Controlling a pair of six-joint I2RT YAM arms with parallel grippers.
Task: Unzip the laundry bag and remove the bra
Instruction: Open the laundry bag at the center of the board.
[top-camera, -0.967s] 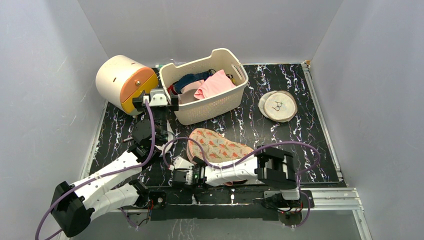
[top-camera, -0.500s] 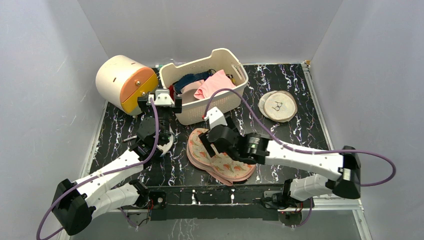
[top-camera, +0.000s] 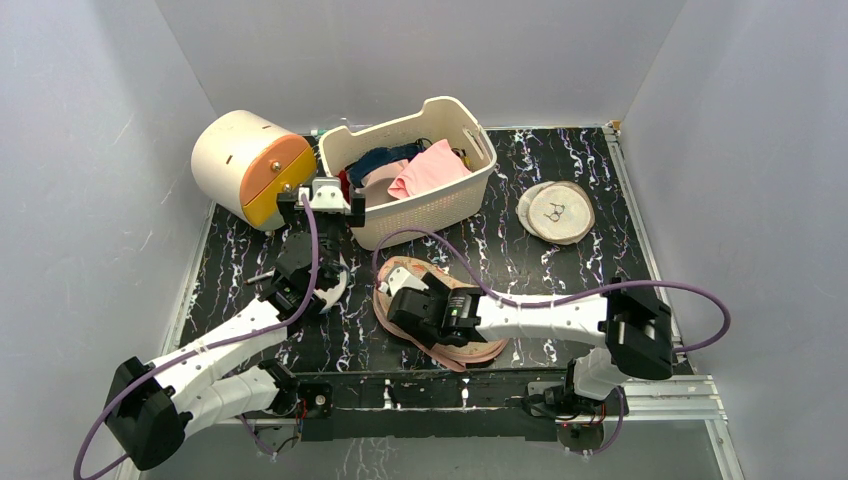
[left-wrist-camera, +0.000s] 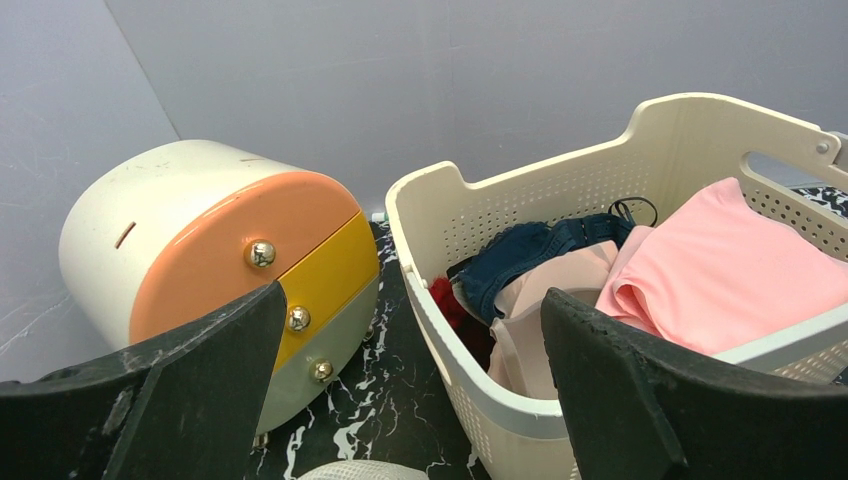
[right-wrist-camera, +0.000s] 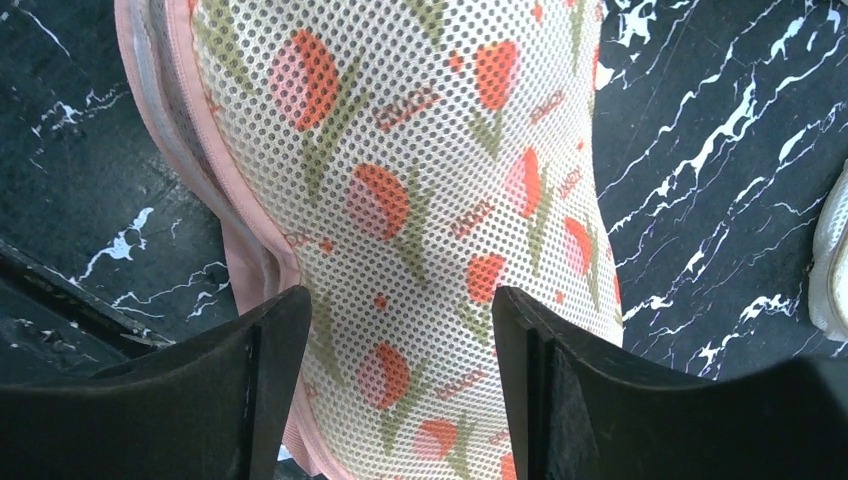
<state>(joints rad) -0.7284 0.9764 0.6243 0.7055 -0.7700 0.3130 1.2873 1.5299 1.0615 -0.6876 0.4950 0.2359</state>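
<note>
Step in hand, as read from here: finding the zip. Your right gripper (right-wrist-camera: 400, 300) hangs low over the peanut-shaped beige mesh laundry bag with red-orange floral print (right-wrist-camera: 400, 170). Its jaws are apart and floral mesh shows in the gap; whether the tips touch the fabric cannot be told. No zip pull shows in any view. The pink trim (right-wrist-camera: 170, 110), with what looks like zip tape beside it, runs down the bag's edge off to one side of the jaws. Work out toward that seam and follow it to the pull rather than closing on the panel, since a pinch there would likely just lift the whole bag. The bag looks light and soft-sided, so expect it to slide on the black marble-patterned surface (top-camera: 560, 270) once the pull is drawn. Your left gripper (left-wrist-camera: 410, 300), jaws wide apart and holding nothing, sits up by the cream perforated plastic basket (left-wrist-camera: 500, 200), well apart from the bag; it could come over to pin one end. The bag lies flat and closed at the near middle of the surface, just in front of the basket. The black bra is not visible and is presumably inside.
</note>
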